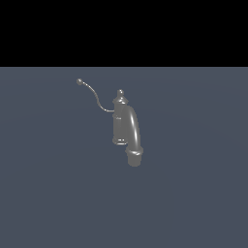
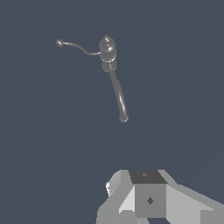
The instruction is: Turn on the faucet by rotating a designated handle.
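The faucet stands upright on the flat grey floor, near the middle of the exterior view. Its thick arched spout bends toward the near side. The thin handle goes out toward the exterior view's left, ending in a ball tip. The gripper is well apart from the faucet; I cannot tell how its jaws stand.

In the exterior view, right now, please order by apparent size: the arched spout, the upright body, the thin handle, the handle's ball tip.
1. Arched spout and upright body: similar, not ranked.
2. Thin handle: long but slender.
3. Ball tip: smallest.
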You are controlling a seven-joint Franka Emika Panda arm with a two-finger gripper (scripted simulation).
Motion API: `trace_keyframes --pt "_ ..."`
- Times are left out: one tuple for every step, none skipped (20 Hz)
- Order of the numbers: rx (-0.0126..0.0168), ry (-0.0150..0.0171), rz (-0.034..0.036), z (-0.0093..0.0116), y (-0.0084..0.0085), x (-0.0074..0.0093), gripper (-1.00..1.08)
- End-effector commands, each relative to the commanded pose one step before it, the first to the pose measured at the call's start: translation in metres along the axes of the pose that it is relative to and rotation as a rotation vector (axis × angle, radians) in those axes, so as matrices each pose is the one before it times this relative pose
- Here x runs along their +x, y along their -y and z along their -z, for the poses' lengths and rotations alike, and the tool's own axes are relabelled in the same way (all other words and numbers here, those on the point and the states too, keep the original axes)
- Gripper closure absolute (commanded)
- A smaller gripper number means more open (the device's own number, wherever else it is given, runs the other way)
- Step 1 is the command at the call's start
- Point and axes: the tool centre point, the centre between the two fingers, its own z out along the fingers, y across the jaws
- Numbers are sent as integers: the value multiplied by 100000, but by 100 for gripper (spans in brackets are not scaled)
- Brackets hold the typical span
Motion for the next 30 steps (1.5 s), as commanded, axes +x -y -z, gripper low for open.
trace_keyframes --pt "600 92 -3341 -210 315 931 108" --pt "267 39 -1586 -104 165 432 108" --pt "278 47 -1700 -118 187 458 108" --pt "287 56 -1821 -133 209 484 108" --pt "293 65 -1939 -150 234 509 108" --pt "298 75 -2060 -168 260 532 108" --pt "299 84 -2177 -187 289 552 108" --pt "289 90 -2227 -202 308 554 108" --pt "273 94 -2237 -213 323 545 108" --pt "257 97 -2246 -225 338 535 108" --pt "241 100 -2256 -236 352 525 108" --pt "225 101 -2264 -247 366 515 108" --pt "209 101 -2274 -259 379 503 108" --pt "193 100 -2283 -270 392 492 108" --pt "177 98 -2291 -281 404 479 108" --pt "161 95 -2298 -292 417 466 108" --pt "146 91 -2306 -304 428 453 108" --pt "130 87 -2312 -315 439 439 108" --pt "115 81 -2318 -326 450 425 108" --pt "100 74 -2325 -337 460 410 108" --pt "86 67 -2330 -348 469 395 108" --pt "72 58 -2335 -358 478 379 108" --pt "59 49 -2339 -369 487 363 108" --pt "46 39 -2344 -380 494 347 108" --pt "34 28 -2347 -390 501 330 108" --pt "22 17 -2352 -401 507 313 108" --pt "11 4 -2353 -411 513 296 108" --pt "1 -9 -2356 -421 518 278 108" --pt "-8 -22 -2358 -431 523 260 108" --pt "-17 -37 -2361 -441 526 243 108"
